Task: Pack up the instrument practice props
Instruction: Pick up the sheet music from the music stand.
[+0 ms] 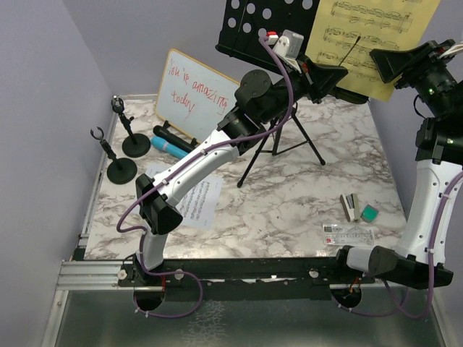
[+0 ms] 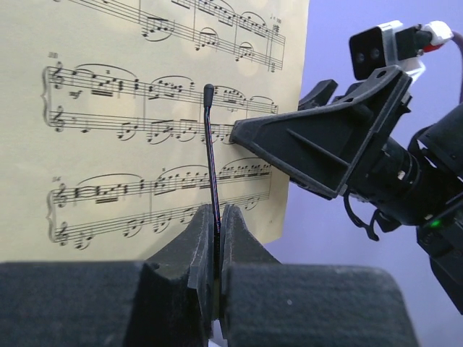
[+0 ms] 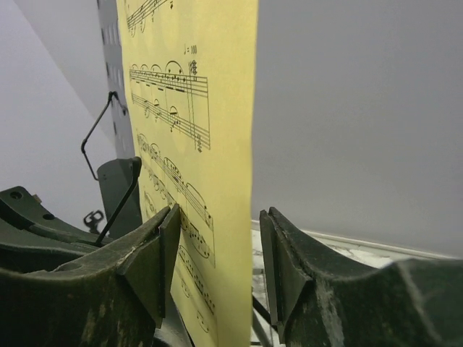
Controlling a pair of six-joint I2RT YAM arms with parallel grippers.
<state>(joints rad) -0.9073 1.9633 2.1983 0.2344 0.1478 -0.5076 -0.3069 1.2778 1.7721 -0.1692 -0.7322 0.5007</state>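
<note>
the yellow sheet music (image 1: 376,36) stands on the tall black music desk (image 1: 253,22), high above the counter (image 1: 289,210), kept there by a thin wire page holder (image 2: 210,144) lying across its face. the left gripper (image 2: 218,217) is clamped tight on that wire, probably to draw it off the paper and free the page. the right gripper (image 3: 219,224) has its jaws apart, straddling the sheet's near side edge without pinching it, placed to take the page once loose. the white sheet music (image 1: 195,199) lies flat on the counter.
</note>
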